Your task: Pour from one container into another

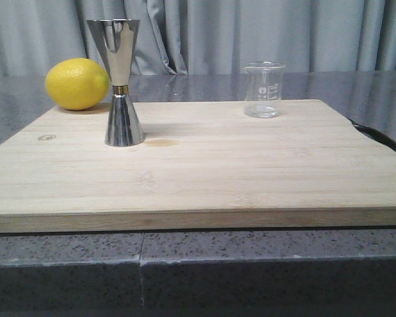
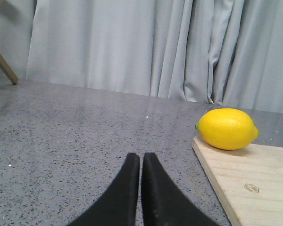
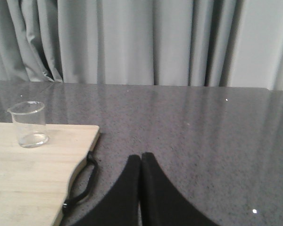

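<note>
A steel jigger stands upright on the left part of a pale wooden board, its brass-banded waist level with a lemon that rests just behind and to its left at the board's far left corner. Well apart from both, a clear glass beaker stands upright near the board's far edge toward the right, its pouring lip turned left in the front view and faint white marks showing on its wall; whether it holds any liquid cannot be told. The board lies on a dark speckled counter before a grey curtain, and a black handle curves out from the board's right edge. Neither arm appears in the front view. From the left wrist camera, the left gripper hangs over bare counter beside the board's left edge, its two black fingers pressed together with nothing between them, the lemon ahead at the board's corner. From the right wrist camera, the right gripper likewise has its fingers closed on nothing, over the counter off the board's right side near the black handle, with the beaker ahead on the board and well apart from the fingertips.
</note>
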Controlling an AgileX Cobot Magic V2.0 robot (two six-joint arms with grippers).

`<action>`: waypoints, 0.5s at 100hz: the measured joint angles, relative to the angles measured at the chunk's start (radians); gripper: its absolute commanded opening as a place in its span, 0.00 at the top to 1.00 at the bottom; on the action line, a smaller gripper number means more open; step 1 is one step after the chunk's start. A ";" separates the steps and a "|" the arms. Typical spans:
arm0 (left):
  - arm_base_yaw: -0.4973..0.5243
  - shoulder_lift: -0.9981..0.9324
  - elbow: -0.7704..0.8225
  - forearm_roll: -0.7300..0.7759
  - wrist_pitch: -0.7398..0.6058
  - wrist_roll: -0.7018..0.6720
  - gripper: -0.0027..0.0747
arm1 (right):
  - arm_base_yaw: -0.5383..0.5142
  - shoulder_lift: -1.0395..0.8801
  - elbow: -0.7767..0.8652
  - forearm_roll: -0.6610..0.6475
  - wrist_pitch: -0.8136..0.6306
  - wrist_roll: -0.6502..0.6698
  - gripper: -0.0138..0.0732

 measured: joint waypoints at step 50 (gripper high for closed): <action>0.000 0.000 0.000 0.000 0.000 0.000 0.99 | -0.060 -0.016 0.182 0.074 -0.094 -0.002 0.93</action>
